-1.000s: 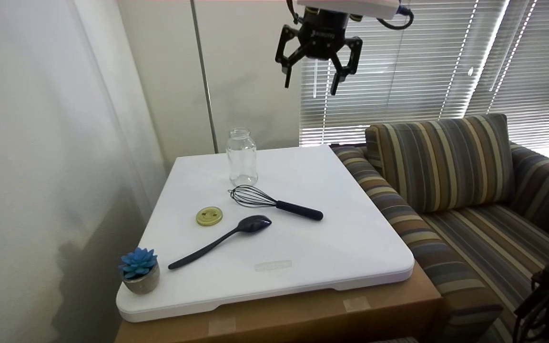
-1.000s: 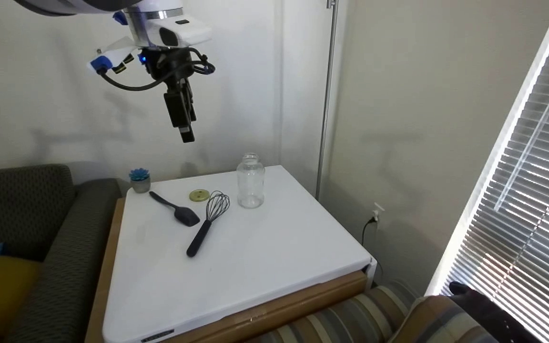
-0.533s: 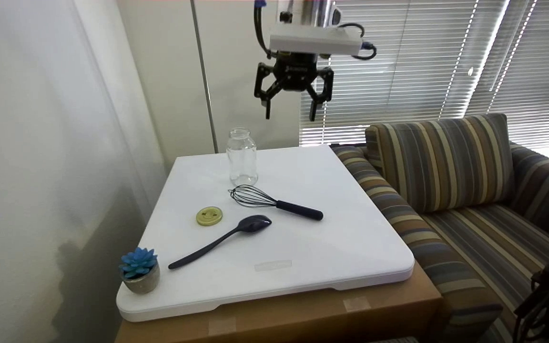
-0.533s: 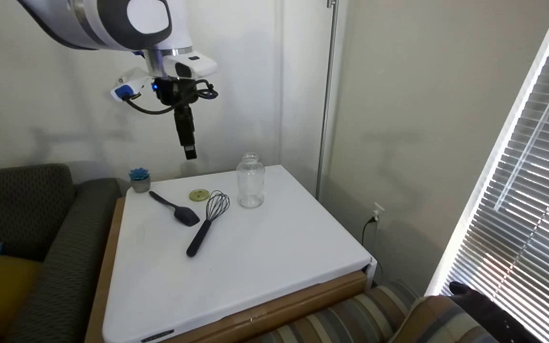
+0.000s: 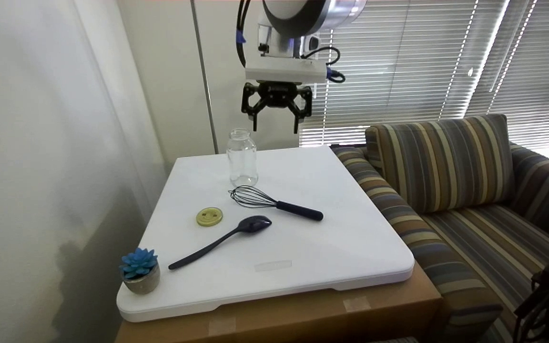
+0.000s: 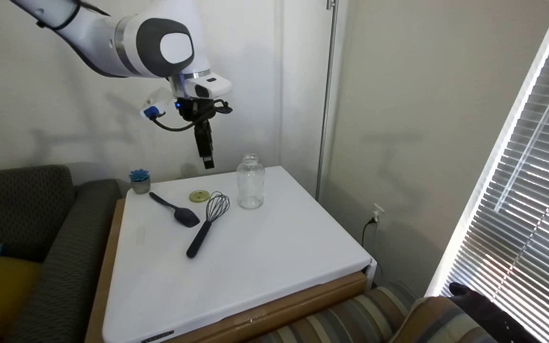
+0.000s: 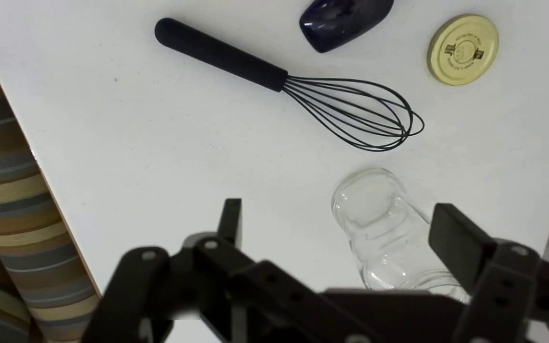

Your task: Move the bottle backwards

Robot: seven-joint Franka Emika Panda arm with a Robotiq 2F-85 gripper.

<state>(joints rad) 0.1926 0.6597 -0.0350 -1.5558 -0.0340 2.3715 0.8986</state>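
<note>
blue potted plant (image 5: 139, 269) sat far left | gold lid (image 5: 209, 216) | dark spoon (image 5: 246, 226) | clear bottle (image 5: 242, 159) stood upright on the desk (image 5: 331, 243) | fingers (image 5: 296, 125) hung midair, spread pretty wide, gripping zilch | black whisk (image 5: 284, 206) lay just beside the bottle

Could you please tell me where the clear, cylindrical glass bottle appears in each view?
In an exterior view: the clear, cylindrical glass bottle, just left of centre.
In an exterior view: the bottle, just left of centre.
In the wrist view: the bottle, lower right, partly behind a black gripper finger.
Shared landmark: the black, balloon-shaped wire whisk, its loops towards the bottle.
</note>
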